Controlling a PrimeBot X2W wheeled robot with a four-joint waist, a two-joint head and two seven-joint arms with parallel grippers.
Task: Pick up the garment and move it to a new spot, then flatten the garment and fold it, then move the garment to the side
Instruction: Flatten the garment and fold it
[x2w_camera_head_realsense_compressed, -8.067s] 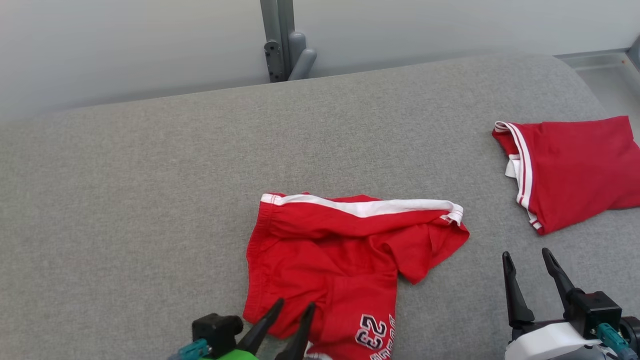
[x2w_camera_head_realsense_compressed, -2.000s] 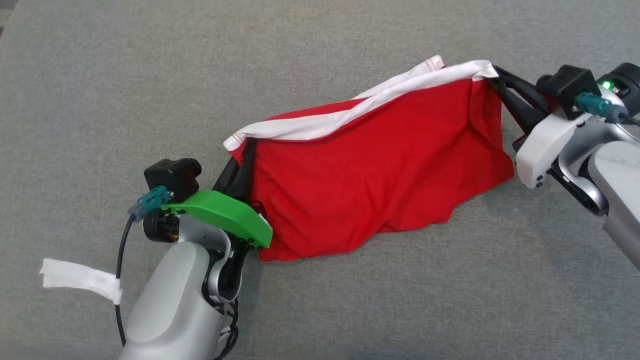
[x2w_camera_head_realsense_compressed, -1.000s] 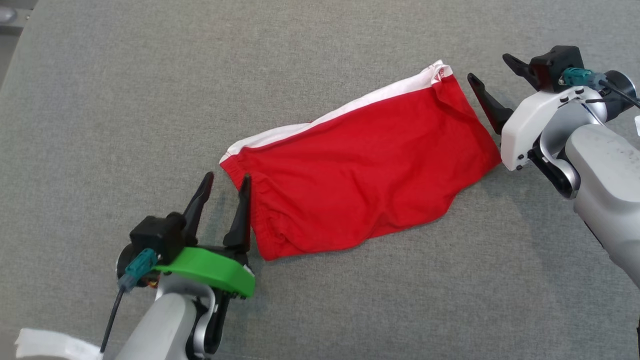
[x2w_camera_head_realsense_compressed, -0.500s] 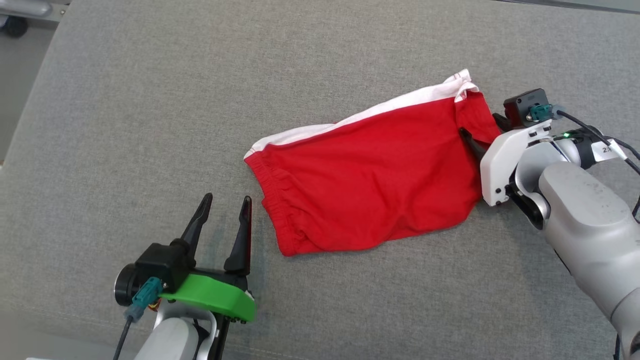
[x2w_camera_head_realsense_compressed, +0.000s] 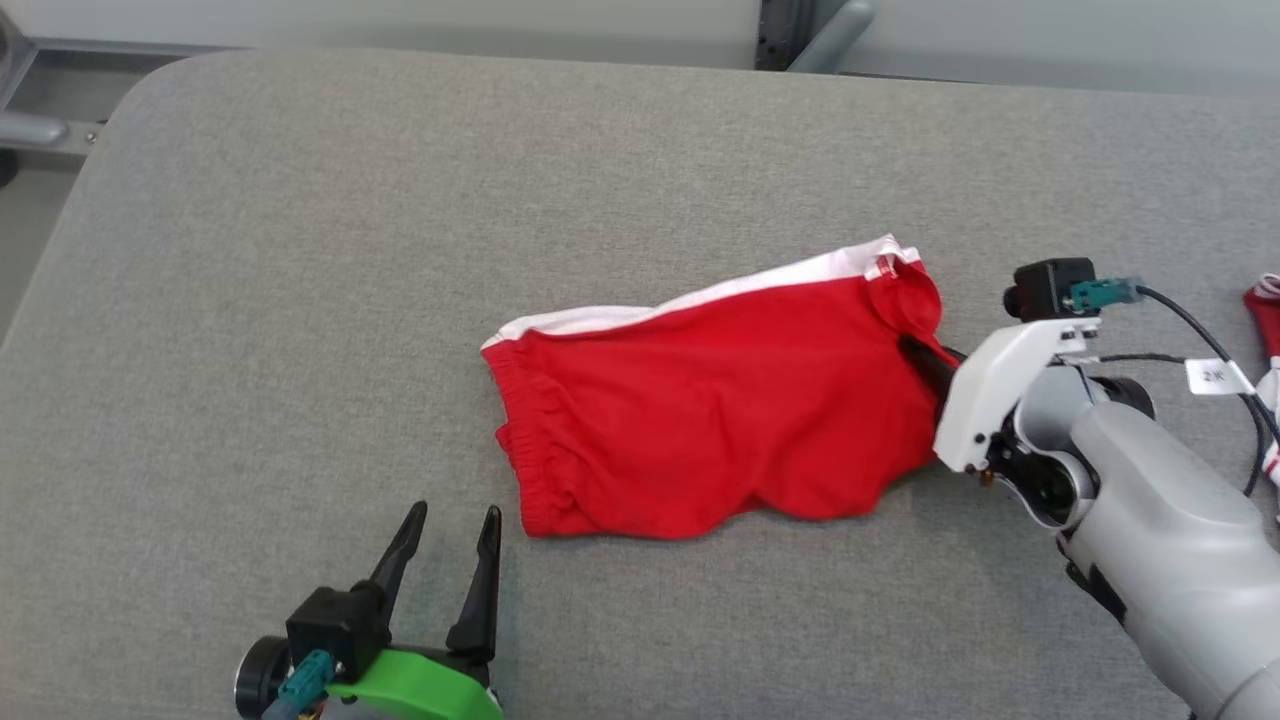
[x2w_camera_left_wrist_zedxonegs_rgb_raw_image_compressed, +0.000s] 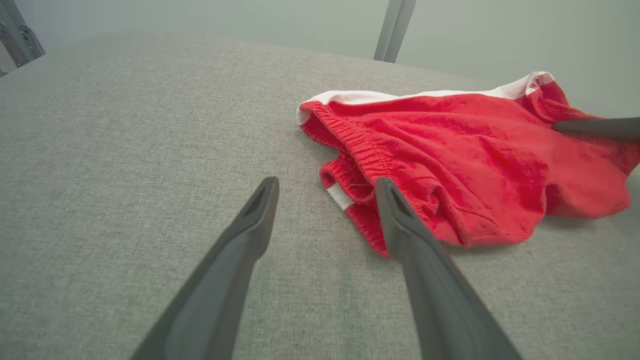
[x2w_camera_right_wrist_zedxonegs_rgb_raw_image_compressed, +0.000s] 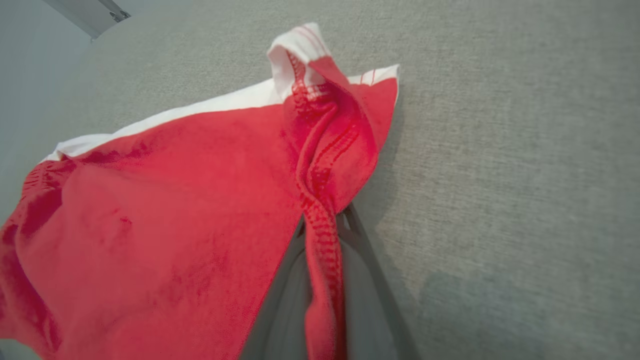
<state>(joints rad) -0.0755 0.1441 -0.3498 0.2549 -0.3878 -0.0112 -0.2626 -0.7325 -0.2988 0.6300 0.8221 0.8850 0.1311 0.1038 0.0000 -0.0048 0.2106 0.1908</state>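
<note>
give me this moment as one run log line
stage: folding | right gripper: shut on red shorts, leg-hem end | left gripper: open, apart from cloth, near waistband end | shorts: rumpled on grey fabric surface

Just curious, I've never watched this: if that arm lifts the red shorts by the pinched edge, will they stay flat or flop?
Probably flop: the shorts lie in soft wrinkles and bunch where the right gripper pinches them. Likely light, since the cloth looks thin. On the rough grey surface they would probably drag rather than slide.
</note>
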